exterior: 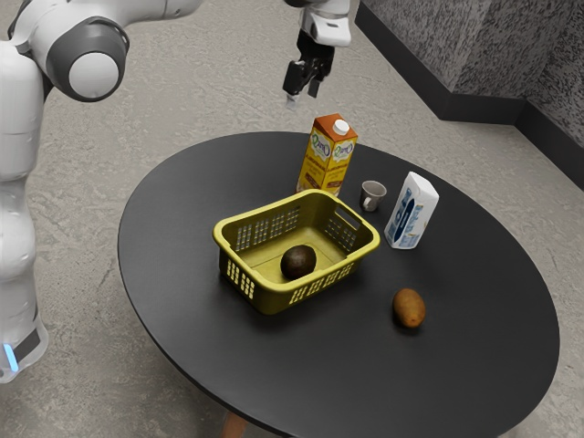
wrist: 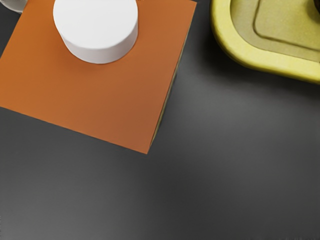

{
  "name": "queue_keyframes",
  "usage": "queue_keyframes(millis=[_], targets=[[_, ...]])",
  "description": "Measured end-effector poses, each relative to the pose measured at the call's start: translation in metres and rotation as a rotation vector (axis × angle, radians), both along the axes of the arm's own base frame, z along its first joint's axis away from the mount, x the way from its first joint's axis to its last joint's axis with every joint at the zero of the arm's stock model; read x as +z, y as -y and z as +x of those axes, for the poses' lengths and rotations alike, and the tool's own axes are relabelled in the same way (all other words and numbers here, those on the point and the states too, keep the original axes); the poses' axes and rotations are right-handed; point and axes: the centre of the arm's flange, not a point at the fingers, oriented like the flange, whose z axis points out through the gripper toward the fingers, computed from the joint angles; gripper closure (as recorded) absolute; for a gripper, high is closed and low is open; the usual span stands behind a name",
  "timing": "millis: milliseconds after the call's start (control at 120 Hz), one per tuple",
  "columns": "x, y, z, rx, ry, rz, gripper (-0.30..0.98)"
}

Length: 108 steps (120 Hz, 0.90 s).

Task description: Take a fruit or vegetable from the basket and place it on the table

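Fingers [exterior: 302, 94]: apart, nothing between them, raised above the worktop [exterior: 192, 301].
Juice carton [wrist: 95, 95]: upright, nearest beneath the hand; a low sweep toward the basket could catch its cap [wrist: 100, 30] and topple it.
Basket [exterior: 266, 290]: just beside the juice carton; a descent off centre could land a finger on the rim and drag it.
Avocado [exterior: 297, 262]: inside the basket, near one long wall; rounded and probably smooth, it could roll or slip if pinched off centre.
Cup [exterior: 371, 195]: between the juice carton and milk carton [exterior: 412, 212].
Kiwi [exterior: 409, 308]: on the worktop, outside the basket; released carelessly, the avocado could roll into it.
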Motion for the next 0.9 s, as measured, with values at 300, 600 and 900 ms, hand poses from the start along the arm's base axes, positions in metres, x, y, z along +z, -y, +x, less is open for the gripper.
queue_keyframes(millis=[300,600,900], targets=[[0.02,-0.003,-0.004,-0.015,0.033,0.004,0.0],[0.208,0.066,-0.115,-0.122,0.291,-0.039,0.0],[0.129,0.071,-0.064,-0.091,0.045,-0.105,0.0]])
